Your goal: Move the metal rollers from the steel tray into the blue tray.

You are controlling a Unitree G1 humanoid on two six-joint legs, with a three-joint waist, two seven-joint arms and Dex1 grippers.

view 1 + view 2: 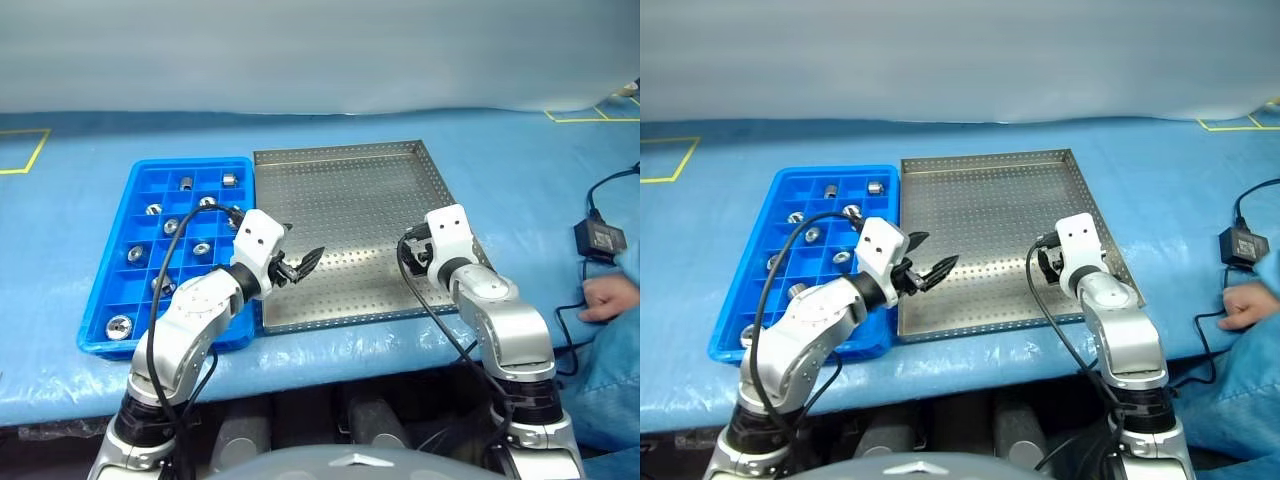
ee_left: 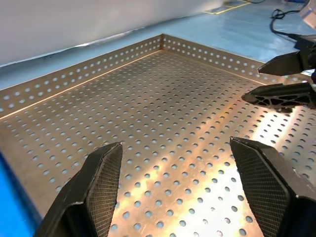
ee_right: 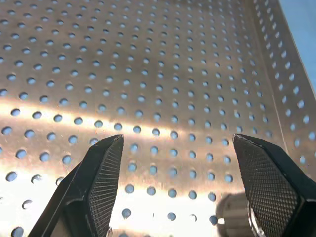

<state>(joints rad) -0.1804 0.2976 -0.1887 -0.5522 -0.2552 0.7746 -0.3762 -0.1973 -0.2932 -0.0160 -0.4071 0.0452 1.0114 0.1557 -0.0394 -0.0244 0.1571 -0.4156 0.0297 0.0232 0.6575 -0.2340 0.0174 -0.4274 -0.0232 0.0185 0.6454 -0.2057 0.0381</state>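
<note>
Both hands hang spread and empty over the steel tray (image 1: 350, 200): the left hand (image 1: 298, 266) by its near-left edge, the right hand (image 2: 281, 81) at the near-right side. Metal rollers (image 1: 119, 326) sit scattered in the blue tray (image 1: 110, 265) alongside. The right wrist camera catches one roller (image 3: 233, 213) on the steel beside a finger (image 3: 269, 182). A person's hand (image 1: 605, 298) and a black adapter (image 1: 599, 238) rest on the blue-covered desk (image 1: 500, 150).

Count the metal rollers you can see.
11 metal rollers: ten in the blue tray's compartments, one in the steel tray by the right hand. The left arm may hide more.
</note>
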